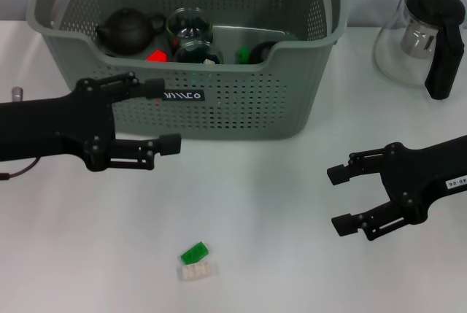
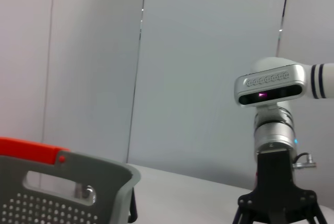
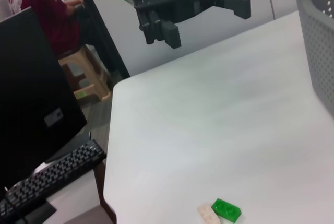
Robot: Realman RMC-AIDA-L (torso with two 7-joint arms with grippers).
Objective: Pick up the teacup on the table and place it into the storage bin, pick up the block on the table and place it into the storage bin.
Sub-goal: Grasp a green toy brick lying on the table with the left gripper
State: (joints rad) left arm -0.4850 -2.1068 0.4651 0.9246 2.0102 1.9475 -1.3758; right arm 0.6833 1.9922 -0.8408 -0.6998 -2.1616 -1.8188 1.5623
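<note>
Head view first: blocks [image 1: 197,263], a green one touching a white one, lie on the tabletop [image 1: 277,203] toward my near edge, between both arms and below the bin [image 1: 241,101]. I see no teacup on the tabletop; a dark teapot and glass pieces sit inside the bin. My left tool [image 1: 162,116] hangs just in front of the bin wall, fingers apart and empty; my right tool [image 1: 339,200] hovers well off to the right, also spread and empty. I judge neither is clearly nearer the blocks. Left wrist view shows the bin's rim [image 2: 78,166] and orange clip and my right arm, no blocks. Right wrist view shows both blocks [image 3: 222,212] and the left tool [image 3: 203,12] beyond, confirming its spread fingers.
</note>
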